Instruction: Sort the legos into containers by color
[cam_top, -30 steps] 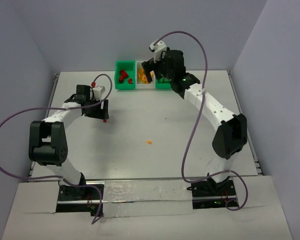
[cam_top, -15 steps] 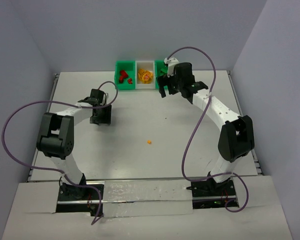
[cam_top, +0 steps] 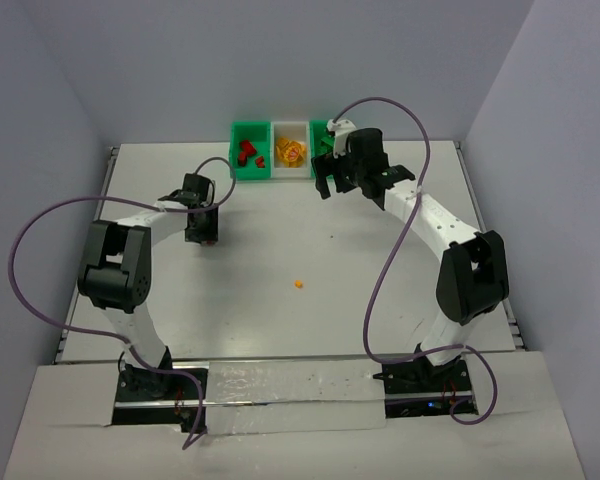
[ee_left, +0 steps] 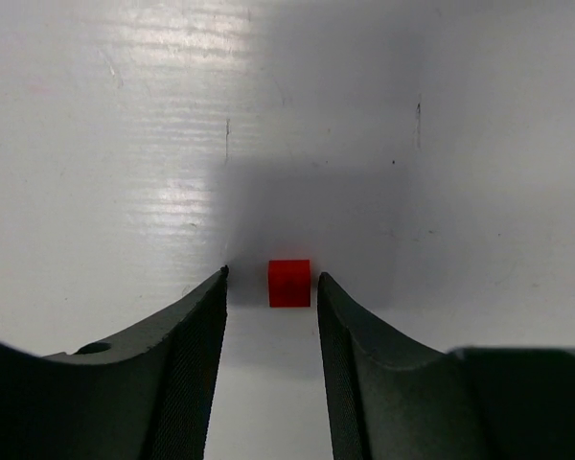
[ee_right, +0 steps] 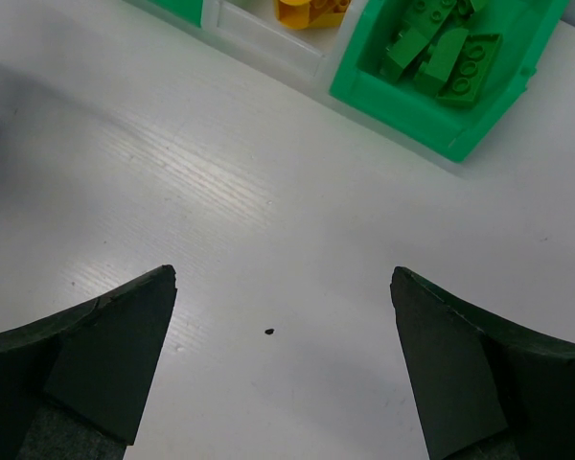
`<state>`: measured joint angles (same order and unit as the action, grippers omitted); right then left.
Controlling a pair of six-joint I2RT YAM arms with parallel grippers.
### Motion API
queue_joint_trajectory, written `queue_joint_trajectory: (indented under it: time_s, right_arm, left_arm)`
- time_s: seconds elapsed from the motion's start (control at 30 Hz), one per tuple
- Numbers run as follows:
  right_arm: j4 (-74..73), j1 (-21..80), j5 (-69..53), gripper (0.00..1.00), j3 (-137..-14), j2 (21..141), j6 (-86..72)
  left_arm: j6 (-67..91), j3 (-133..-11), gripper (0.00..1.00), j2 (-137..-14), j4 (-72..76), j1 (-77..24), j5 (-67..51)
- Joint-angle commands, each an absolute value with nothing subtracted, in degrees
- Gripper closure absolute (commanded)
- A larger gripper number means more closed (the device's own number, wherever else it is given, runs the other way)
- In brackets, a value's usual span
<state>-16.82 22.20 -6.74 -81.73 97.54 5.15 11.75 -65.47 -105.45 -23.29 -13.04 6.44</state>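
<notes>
Left gripper point(ee_left: 270, 283) stood spread, red lego point(ee_left: 289, 283) between its tips at the table's point(cam_top: 280, 230) 10 o'clock. Right gripper point(ee_right: 283, 278) gaped wide near green bin point(ee_right: 431, 105), 12 o'clock. Orange lego point(cam_top: 298, 284) lay mid-table.

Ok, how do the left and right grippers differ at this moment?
The left gripper has its jaws narrowly parted with a red brick between their tips; the right gripper has its jaws spread wide over bare table. The left gripper sits away from the bins; the right gripper is beside the green bin of green bricks. Both are open and grip nothing.
</notes>
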Motion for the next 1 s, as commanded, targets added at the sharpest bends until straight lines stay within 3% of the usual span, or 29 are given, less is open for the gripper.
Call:
queue_joint_trajectory:
  time_s: [0.0, 0.2, 0.37, 0.6, 0.97]
  right_arm:
    - [-15.82, 22.07, -7.12, 0.0, -81.74, 95.54, 4.57]
    - [-16.17, 22.11, -7.03, 0.0, -82.04, 95.8, 4.83]
    - [-16.96, 22.06, -7.97, 0.0, -81.35, 95.47, 4.92]
    - [-17.79, 22.15, -11.17, 0.0, -74.64, 92.49, 5.45]
    - [-21.79, 22.15, -19.05, 0.0, -65.81, 87.61, 7.95]
  left_arm:
    - [12.48, -66.53, 0.56, -108.45, -21.79, -13.54, 4.66]
    - [12.3, -65.78, 0.74, -108.12, -22.1, -13.75, 3.2]
    - [11.52, -63.29, 1.0, -105.38, -23.55, -14.24, 1.67]
    - [6.79, -75.87, 1.0, -100.17, -22.97, -14.24, -1.17]
    - [7.89, -111.71, 1.0, -122.53, -13.52, -14.24, -6.62]
